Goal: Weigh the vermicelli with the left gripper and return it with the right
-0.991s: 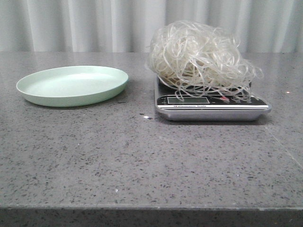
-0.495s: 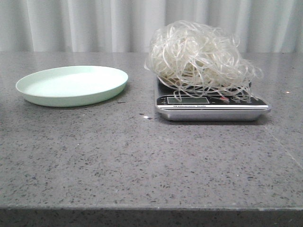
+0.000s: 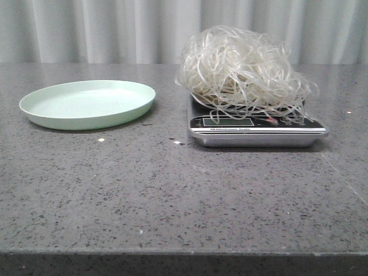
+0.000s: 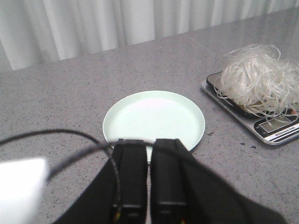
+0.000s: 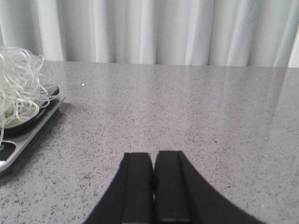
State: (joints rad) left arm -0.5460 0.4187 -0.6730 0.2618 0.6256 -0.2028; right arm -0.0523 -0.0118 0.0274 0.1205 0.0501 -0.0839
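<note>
Vermicelli (image 3: 241, 66) sits heaped on the scale (image 3: 259, 131), toward the far right part of the counter (image 3: 172, 195). I see strands draping over the platform's front edge and partly across the display window. The plate (image 3: 86, 103) lies bare toward the far left of the counter, well apart from the scale.

Tool status: the left tool (image 4: 148, 175) has its fingers pressed together with nothing between them; in its wrist view it hangs above the near rim of the plate. The right tool (image 5: 154, 184) is likewise pressed together and empty, over bare counter to the right of the scale. Neither shows in the front view.

I judge the weighing placement complete; the return by the right tool is not yet begun.

Hazards I note from here:
- Loose tangle: a pinch on outer strands alone may lift only part of the heap, leaving the rest on the scale.
- Overhanging strands may snag on the scale edge and drag the scale toward the plate.
- Trailing strands may shed onto the counter between scale and plate during transfer.
- A pressed-together tool must spread before descent, or it will merely compress the heap.
</note>
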